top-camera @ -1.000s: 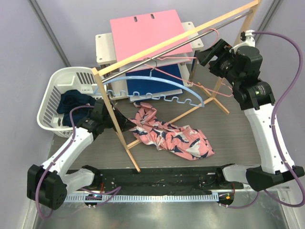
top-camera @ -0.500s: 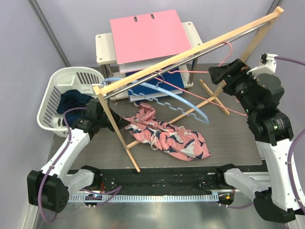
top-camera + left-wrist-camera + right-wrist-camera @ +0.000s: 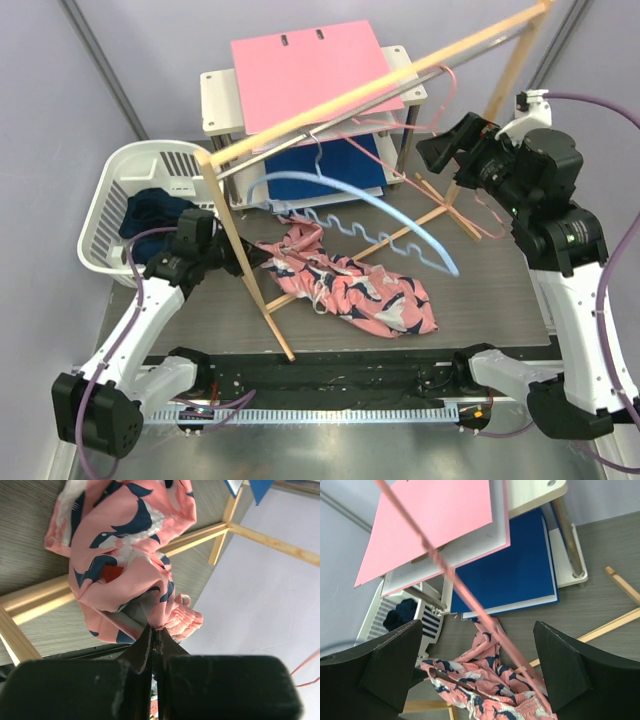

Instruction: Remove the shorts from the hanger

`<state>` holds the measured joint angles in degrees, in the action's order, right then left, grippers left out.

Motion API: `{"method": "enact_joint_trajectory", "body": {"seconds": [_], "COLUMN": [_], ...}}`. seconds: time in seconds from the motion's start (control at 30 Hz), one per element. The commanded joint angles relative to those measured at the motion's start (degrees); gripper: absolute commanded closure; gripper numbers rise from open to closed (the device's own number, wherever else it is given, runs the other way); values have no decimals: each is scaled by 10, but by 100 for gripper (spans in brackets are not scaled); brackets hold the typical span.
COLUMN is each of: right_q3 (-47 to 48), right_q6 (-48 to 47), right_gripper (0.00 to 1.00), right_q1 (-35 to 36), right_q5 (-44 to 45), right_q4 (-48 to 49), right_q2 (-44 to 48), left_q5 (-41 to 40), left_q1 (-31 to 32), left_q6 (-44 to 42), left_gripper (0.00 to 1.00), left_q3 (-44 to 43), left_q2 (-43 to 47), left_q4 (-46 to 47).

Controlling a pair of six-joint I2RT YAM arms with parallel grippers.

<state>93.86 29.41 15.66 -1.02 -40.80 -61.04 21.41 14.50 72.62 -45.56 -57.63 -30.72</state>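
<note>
The salmon pink printed shorts (image 3: 345, 290) lie crumpled on the table under the rack. My left gripper (image 3: 261, 257) is shut on their left edge; the left wrist view shows the fingertips (image 3: 156, 636) pinching the gathered waistband of the shorts (image 3: 120, 555). The navy shorts (image 3: 152, 214) sit in the white basket (image 3: 120, 170). A light blue hanger (image 3: 375, 205) dangles from the rail just above the pink shorts. My right gripper (image 3: 445, 148) is open, high at the right; a thin pink hanger (image 3: 470, 605) crosses between its fingers, untouched. The shorts (image 3: 490, 700) lie far below.
A wooden clothes rack (image 3: 375, 85) tilts across the table, its foot (image 3: 275, 325) near the front edge. Behind it stands a white shelf (image 3: 215, 95) with a pink folder (image 3: 310, 65) and a blue binder (image 3: 320, 165). The basket occupies the left side.
My right gripper has opened wide and shifted, and the rack rail has rocked. The blue hanger has swung out to the right. The left gripper has stayed shut on the pink shorts.
</note>
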Motion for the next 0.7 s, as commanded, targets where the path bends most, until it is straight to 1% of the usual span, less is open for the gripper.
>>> {"method": "enact_joint_trajectory", "body": {"seconds": [0.0,0.17,0.23,0.37,0.4,0.47,0.57,0.67], "right_q3": [17,23,26,7,0,-30,-76,-122], "right_q6": [-5,-6,-5,-8,-7,-7,-6,-17], "right_gripper": [2,0,0,1,0,0,0,1], "right_q1": [2,2,3,3,3,3,2,2], "right_q5": [-77,-113,-105,-22,39,77,108,88], "right_q4": [42,79,86,65,57,43,35,42], "right_q2": [-12,-16,-13,20,29,65,117,173], "left_q5": [-10,-27,-27,-30,-30,-31,-32,-37], "left_q1": [-4,-16,-24,-43,-47,-60,-73,-82], "left_q6": [0,-20,-27,-42,-45,-56,-66,-75], "left_gripper": [100,100,100,100,100,100,100,100], "left_q3": [-1,-9,-12,-20,-22,-31,-44,-59], "left_q2": [37,61,66,82,85,88,87,81], "left_q4": [0,-42,-49,-79,-83,-92,-107,-116]}}
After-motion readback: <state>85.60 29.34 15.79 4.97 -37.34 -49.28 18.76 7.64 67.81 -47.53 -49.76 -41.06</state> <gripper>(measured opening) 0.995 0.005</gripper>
